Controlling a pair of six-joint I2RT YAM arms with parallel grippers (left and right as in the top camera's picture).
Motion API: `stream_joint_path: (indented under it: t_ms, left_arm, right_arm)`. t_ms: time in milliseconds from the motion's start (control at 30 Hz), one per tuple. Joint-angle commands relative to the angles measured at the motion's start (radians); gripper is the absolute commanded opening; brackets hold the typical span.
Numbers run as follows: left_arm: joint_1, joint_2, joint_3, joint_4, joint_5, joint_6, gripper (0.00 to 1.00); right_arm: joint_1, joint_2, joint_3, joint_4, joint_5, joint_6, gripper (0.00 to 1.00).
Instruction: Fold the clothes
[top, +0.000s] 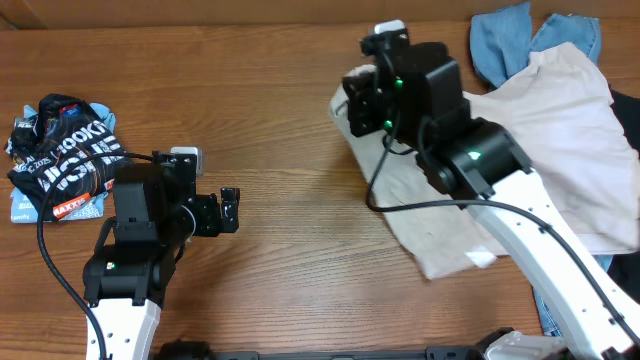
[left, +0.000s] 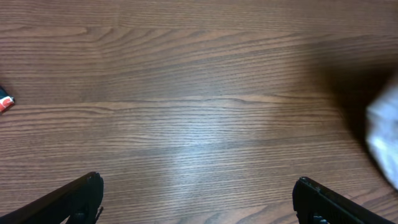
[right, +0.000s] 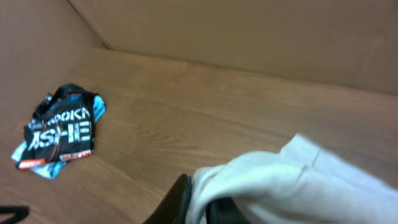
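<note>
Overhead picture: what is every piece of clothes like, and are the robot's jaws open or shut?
Trousers: rumpled, unfolded, one edge pinched.
Jeans: bunched, partly under the trousers.
Black piece: crumpled heap, lying alone.
Left gripper: jaws wide open, empty.
Right gripper: jaws shut on the trousers.

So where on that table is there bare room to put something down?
Bare tabletop spans the middle, between the black lettered piece and the cream trousers. The right end is crowded: trousers, blue jeans, right gripper.
</note>
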Motion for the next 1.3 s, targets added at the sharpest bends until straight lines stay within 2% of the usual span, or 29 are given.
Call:
stream_joint_path:
  t_ms: [0, 100, 167, 433, 600, 733, 967, 1067, 1200, 1267]
  left_arm:
    - [0.004, 0.002, 0.022, 0.004, 0.013, -0.01, 1.0]
    - [0.004, 0.002, 0.022, 0.004, 0.014, -0.01, 1.0]
    - [0.004, 0.002, 0.022, 0.004, 0.037, -0.01, 1.0]
    - [-0.002, 0.005, 0.022, 0.016, 0.206, -0.046, 1.0]
    - [-0.127, 0.045, 0.022, 0.056, 0.22, -0.134, 1.0]
    - [-0.328, 0.134, 0.022, 0.152, 0.217, -0.284, 1.0]
    - [-0.642, 0.399, 0.022, 0.458, 0.188, -0.603, 1.0]
    - [-0.721, 0.521, 0.022, 0.588, 0.209, -0.747, 1.0]
    - [-0.785, 0.676, 0.022, 0.813, 0.337, -0.938, 1.0]
    - [-0.8, 0.729, 0.022, 0.865, 0.358, -1.027, 1.0]
  right_arm:
    - [0.002, 0.058, 0.035, 0.042, 0.028, -0.002, 0.18]
    - [-0.02, 0.068, 0.035, 0.027, 0.117, -0.004, 0.64]
    - [-0.041, 0.05, 0.038, 0.005, 0.159, -0.005, 1.0]
    - [-0.183, -0.156, 0.04, -0.195, 0.201, -0.011, 1.0]
    - [-0.314, -0.261, 0.04, -0.336, 0.201, 0.008, 1.0]
    - [-0.395, -0.296, 0.04, -0.412, 0.201, 0.008, 1.0]
    - [-0.458, -0.318, 0.04, -0.463, 0.202, 0.036, 1.0]
    - [-0.484, -0.319, 0.04, -0.465, 0.202, 0.081, 1.0]
    - [-0.521, -0.318, 0.04, -0.465, 0.199, 0.107, 1.0]
    - [-0.528, -0.318, 0.04, -0.466, 0.199, 0.106, 1.0]
